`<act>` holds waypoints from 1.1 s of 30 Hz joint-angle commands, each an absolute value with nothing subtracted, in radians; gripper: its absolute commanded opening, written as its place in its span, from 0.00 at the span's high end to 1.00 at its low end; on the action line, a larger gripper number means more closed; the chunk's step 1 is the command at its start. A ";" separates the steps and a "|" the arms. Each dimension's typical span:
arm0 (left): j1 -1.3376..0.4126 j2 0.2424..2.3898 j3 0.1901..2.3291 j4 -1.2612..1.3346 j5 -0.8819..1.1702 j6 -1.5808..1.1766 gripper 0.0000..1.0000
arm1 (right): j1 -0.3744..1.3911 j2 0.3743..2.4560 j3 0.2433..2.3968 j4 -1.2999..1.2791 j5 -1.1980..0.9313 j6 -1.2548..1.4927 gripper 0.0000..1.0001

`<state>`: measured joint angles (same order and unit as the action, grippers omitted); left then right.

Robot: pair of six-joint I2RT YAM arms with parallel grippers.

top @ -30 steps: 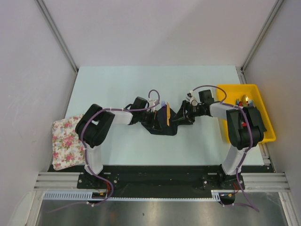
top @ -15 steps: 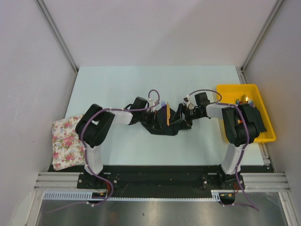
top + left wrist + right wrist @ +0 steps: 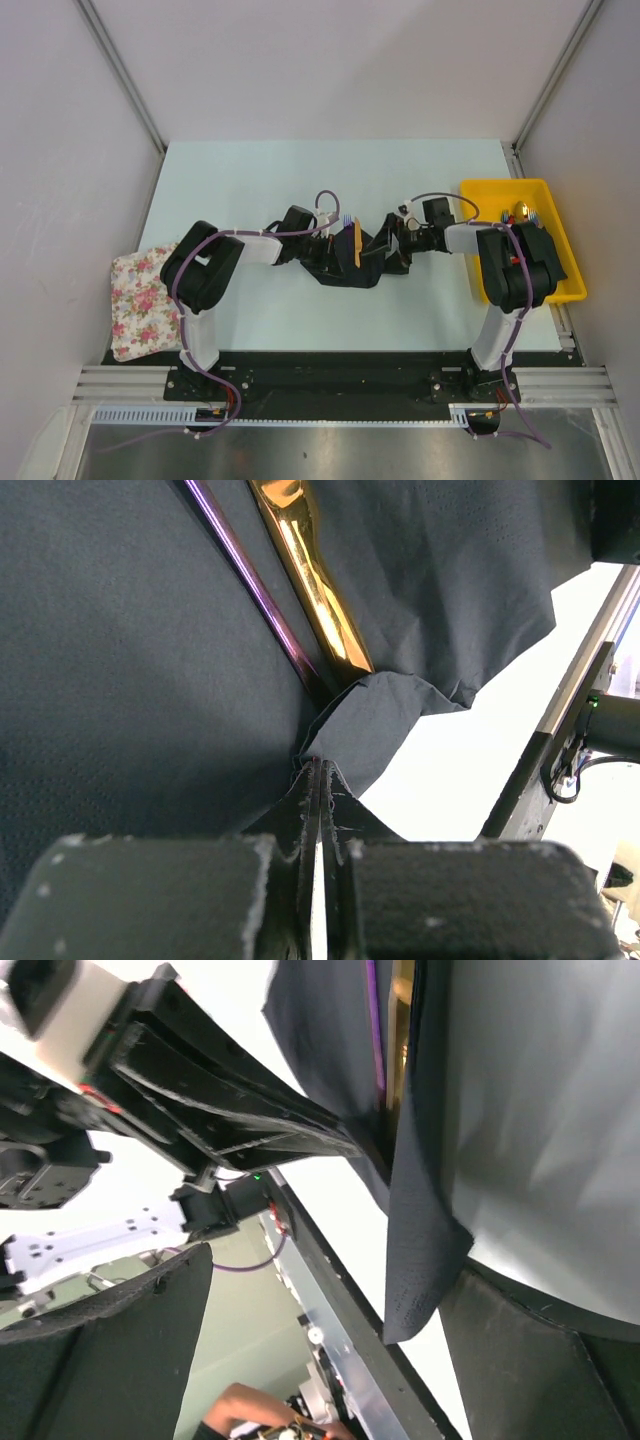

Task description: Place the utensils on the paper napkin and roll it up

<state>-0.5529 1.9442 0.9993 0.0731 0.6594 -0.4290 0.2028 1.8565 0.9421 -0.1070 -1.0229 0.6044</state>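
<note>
The black paper napkin [image 3: 345, 273] lies mid-table, partly folded over the utensils. One orange-brown handle [image 3: 355, 246] shows on it in the top view. In the left wrist view a gold handle [image 3: 312, 580] and a thin purple handle [image 3: 245, 575] lie side by side on the napkin [image 3: 120, 680]. My left gripper [image 3: 337, 256] is shut, pinching a napkin fold [image 3: 318, 767]. My right gripper [image 3: 386, 251] is at the napkin's right edge with jaws wide open [image 3: 335, 1265]. A raised napkin flap [image 3: 420, 1240] hangs beside its right finger [image 3: 545, 1360].
A yellow tray [image 3: 490, 190] at the right edge holds cutlery, including a gold spoon. A floral pink-white cloth [image 3: 140, 300] lies at the table's left edge. The two arms meet over the napkin. Walls enclose the table on three sides.
My right wrist has rolled and shifted slightly at the napkin's right edge. The left gripper and the utensils have stayed put.
</note>
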 commanded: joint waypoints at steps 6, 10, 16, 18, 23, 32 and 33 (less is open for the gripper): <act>-0.551 1.968 1.005 0.089 0.624 -0.423 0.99 | 0.192 1.796 0.905 0.101 -1.085 0.758 0.06; -0.551 1.968 1.005 0.091 0.623 -0.423 0.99 | 0.179 1.783 0.893 0.129 -1.080 0.778 0.08; -0.551 1.970 1.005 0.092 0.627 -0.425 0.99 | 0.169 1.775 0.891 0.118 -1.055 0.765 0.12; -0.549 1.970 1.002 0.092 0.626 -0.423 0.99 | 0.169 1.778 0.890 0.141 -1.052 0.776 0.14; -0.549 1.968 1.002 0.094 0.626 -0.423 0.99 | 0.166 1.796 0.877 0.124 -1.051 0.793 0.19; -0.549 1.970 1.005 0.092 0.627 -0.423 0.99 | 0.169 1.792 0.865 0.031 -1.052 0.750 0.28; -0.549 1.970 1.005 0.094 0.626 -0.423 0.99 | 0.167 1.790 0.856 0.014 -1.052 0.727 0.29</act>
